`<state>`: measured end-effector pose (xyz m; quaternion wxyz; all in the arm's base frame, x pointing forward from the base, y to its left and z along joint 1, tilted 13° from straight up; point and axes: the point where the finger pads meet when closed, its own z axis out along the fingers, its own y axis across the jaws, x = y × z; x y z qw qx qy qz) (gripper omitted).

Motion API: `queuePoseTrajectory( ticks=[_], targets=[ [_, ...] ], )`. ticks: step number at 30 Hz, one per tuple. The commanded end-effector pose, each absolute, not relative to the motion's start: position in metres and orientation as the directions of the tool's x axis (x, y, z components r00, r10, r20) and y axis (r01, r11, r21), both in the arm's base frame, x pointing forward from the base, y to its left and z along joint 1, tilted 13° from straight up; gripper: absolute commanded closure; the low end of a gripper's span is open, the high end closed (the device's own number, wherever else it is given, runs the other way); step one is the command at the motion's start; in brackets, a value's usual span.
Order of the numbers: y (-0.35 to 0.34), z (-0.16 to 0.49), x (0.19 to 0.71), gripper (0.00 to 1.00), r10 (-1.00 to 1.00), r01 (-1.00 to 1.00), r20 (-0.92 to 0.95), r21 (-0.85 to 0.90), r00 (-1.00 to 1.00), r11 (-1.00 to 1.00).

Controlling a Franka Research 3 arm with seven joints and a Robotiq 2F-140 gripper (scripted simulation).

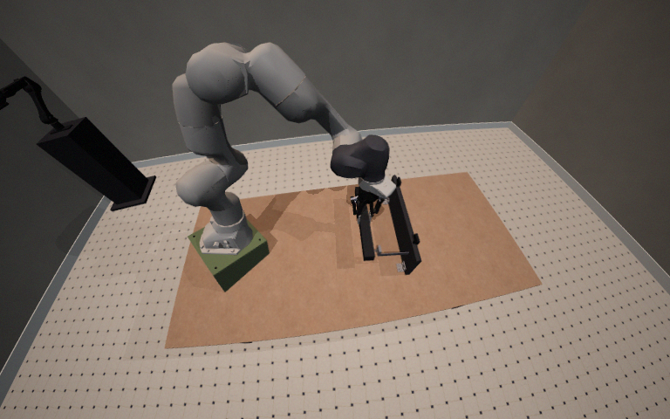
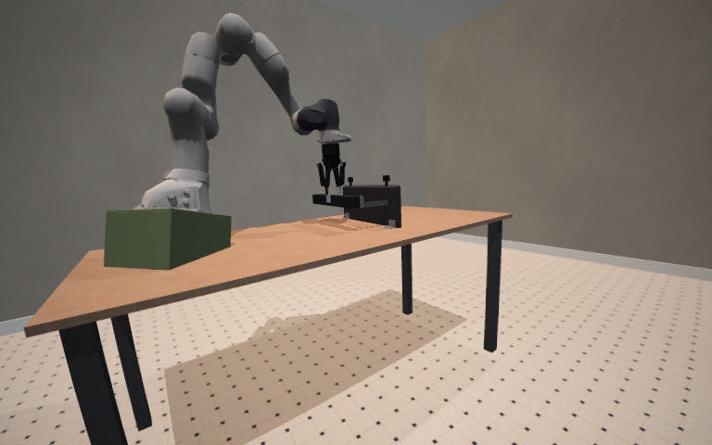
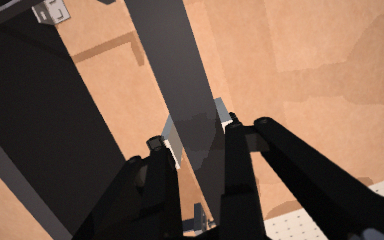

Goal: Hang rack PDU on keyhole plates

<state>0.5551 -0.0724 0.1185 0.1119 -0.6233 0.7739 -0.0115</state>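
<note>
From where I stand, the hand (image 2: 330, 184) is pinching the rack PDU (image 1: 365, 236), a long black bar, near one of its ends, and it carries the bar in the air above the table (image 2: 294, 247), lying about level. In the wrist view the two fingers press on the bar's two long sides. So the pick-up looks done, but the hanging is not: the PDU sits beside the black upright panel (image 2: 375, 204) that I take for the mount with the keyhole plates, parallel to it and with a gap between them in the top view. I cannot see the buttons on the back of the PDU, and the slots are too small to make out, so I cannot tell how well they line up. What is left, I judge, is to bring the bar against the panel, drop both buttons into the slots, and release. The room to move is narrow on the panel side, where two small knobs (image 2: 386, 179) stand on its top edge and a thin grey bracket (image 1: 390, 252) reaches between bar and panel. The other side of the bar is open table, and the table edge is well apart.
</note>
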Motion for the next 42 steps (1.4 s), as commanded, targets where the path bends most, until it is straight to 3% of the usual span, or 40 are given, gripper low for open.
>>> queuePoseTrajectory(
  ticks=[1, 42],
  targets=[
    [-0.073, 0.121, 0.559, 1.00, -0.967, -0.961, -0.158, -0.161, -0.199, 0.224],
    [-0.077, 0.124, 0.576, 1.00, -0.967, -0.961, -0.158, -0.161, -0.199, 0.224]
  ],
)
